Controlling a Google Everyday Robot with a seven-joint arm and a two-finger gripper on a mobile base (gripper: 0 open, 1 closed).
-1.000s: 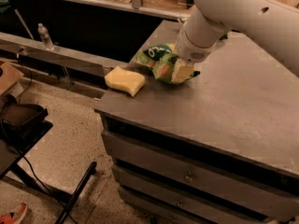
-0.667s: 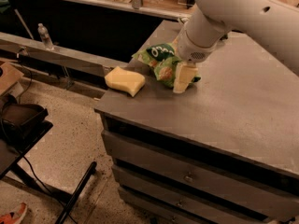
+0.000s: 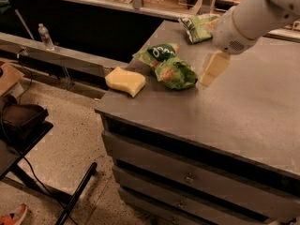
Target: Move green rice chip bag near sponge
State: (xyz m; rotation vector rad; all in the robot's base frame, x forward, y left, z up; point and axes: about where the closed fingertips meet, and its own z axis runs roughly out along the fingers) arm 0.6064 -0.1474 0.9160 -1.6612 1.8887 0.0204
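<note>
Camera view from above one corner of a grey tabletop (image 3: 243, 111) set on a cabinet of drawers. I count two green bags, one sponge, one gripper and one water bottle. The green rice chip bag (image 3: 167, 65), bright and crinkled with a dark green patch of lettering and orange food pictures, lies flat near the table's front-left corner. The sponge (image 3: 124, 80), a pale yellow block with wavy edges, lies near the bag, to its lower left by the table's edge, with a narrow strip of tabletop between them. A paler green bag (image 3: 198, 27) lies farther back on the table, well apart from both. The water bottle (image 3: 45, 35) stands on a ledge off to the left. The gripper (image 3: 211, 70) hangs at the end of a white arm just right of the green rice chip bag, apart from it; whether its jaws are open or closed I cannot tell. A second ago the gripper sat over the bag's right end; it has since drawn away to the right, uncovering the paler bag, while bag and sponge have stayed put.
</note>
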